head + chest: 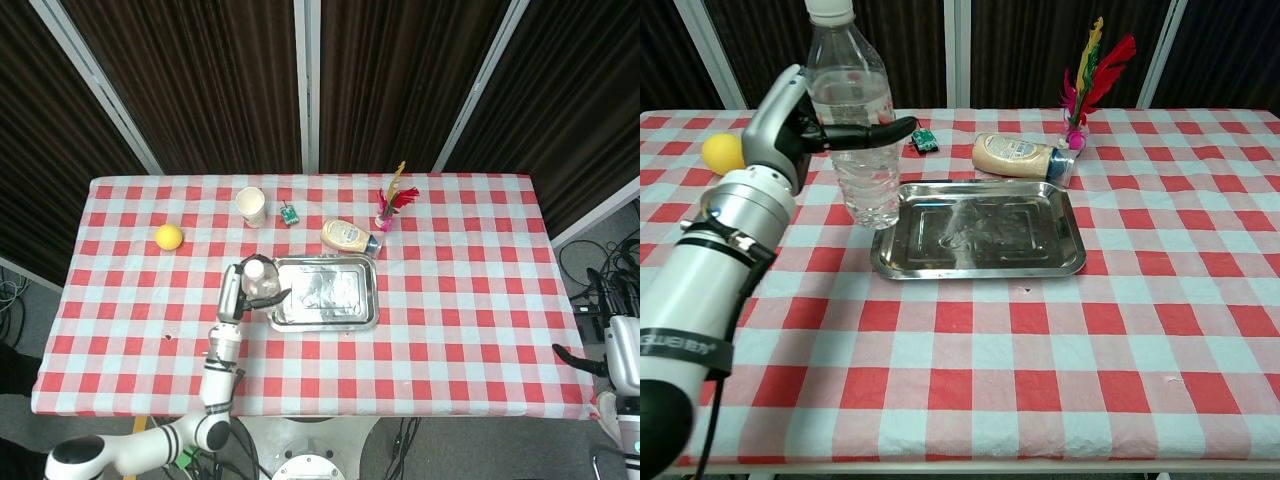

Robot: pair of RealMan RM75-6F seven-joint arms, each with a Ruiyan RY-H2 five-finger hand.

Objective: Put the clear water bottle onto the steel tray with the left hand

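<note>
The left hand (805, 125) is gripping the clear water bottle (855, 120) upright, just left of the steel tray (978, 230). Its label is unreadable. The right hand is open and empty.

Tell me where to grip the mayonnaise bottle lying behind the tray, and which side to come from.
Grip the mayonnaise bottle across its wide middle, coming from above. It lies on its side, cap toward the feather toy, so its rounded flanks face front and back, where fingers could close. The tray sits close in front and the toy beside the cap, so a low approach looks crowded. The left hand holds the water bottle.
</note>
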